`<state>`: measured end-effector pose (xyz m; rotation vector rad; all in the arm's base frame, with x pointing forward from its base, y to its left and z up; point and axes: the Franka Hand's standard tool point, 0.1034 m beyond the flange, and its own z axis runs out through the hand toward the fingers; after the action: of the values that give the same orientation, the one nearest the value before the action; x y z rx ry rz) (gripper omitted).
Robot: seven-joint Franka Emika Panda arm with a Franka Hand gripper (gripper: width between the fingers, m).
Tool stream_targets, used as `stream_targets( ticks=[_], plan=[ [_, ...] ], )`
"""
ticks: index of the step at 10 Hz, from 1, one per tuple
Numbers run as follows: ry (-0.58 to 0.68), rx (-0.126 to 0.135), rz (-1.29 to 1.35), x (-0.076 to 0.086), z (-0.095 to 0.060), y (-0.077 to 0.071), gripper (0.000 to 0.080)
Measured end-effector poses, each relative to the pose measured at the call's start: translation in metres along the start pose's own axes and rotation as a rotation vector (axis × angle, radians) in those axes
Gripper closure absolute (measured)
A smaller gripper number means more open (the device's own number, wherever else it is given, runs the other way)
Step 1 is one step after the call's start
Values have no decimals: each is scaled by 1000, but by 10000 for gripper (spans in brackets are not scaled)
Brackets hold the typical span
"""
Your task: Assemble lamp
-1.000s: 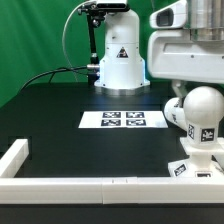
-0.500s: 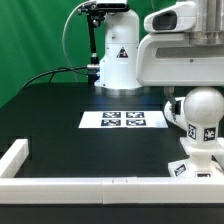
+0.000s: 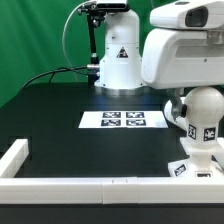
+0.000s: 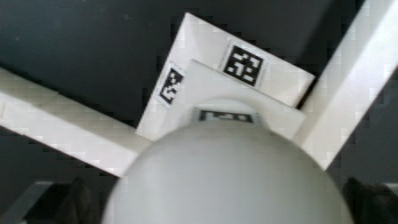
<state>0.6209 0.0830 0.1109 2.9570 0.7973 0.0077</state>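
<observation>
The round white bulb (image 3: 203,112) stands upright on the blocky tagged base (image 3: 196,166) at the exterior view's right, by the front rail. In the wrist view the bulb (image 4: 222,165) fills the foreground with the base (image 4: 228,72) under it. My gripper (image 4: 210,208) is straddling the bulb, and its dark fingers (image 4: 57,203) show on either side with a narrow dark gap to the bulb, so it looks open. In the exterior view the arm's white body (image 3: 185,55) hides the gripper except for a finger just left of the bulb. The shade lies behind the bulb, partly hidden.
A white L-shaped rail (image 3: 60,184) runs along the table's front and left, and shows in the wrist view (image 4: 54,112). The marker board (image 3: 123,120) lies mid-table. The robot's base column (image 3: 118,55) stands at the back.
The arm's upper links have turned and shifted a little above the bulb. The bulb and base have not moved.
</observation>
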Motion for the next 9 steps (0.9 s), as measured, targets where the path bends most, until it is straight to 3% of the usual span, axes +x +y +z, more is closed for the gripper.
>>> stream_targets(
  ticks=[4, 7, 8, 9],
  plan=[
    [-93, 54, -91, -1, -10, -4, 101],
    [-88, 44, -29, 0, -8, -2, 114],
    [-89, 41, 50, 0, -8, -2, 228],
    [-92, 37, 141, 0, -8, -2, 228]
  ],
)
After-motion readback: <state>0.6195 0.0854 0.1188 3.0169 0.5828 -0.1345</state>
